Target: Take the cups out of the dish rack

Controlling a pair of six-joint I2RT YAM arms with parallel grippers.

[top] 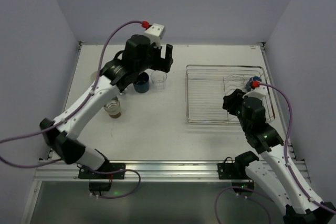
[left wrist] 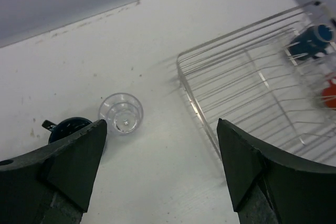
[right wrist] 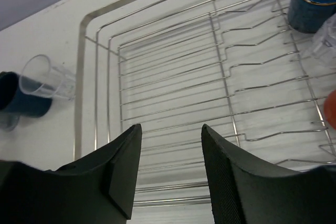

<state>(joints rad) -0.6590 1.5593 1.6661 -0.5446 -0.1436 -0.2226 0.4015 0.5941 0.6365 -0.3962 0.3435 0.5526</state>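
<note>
Navy cup in the dish rack — top cut off.

shiny wire dish rack, clear glass tumbler

The silver wire rack sits on the right, a blue cup in its far right corner, while a clear tumbler and navy mug stand upright side by side left of it.

Tumbler and mug on table, left of dish rack
</note>
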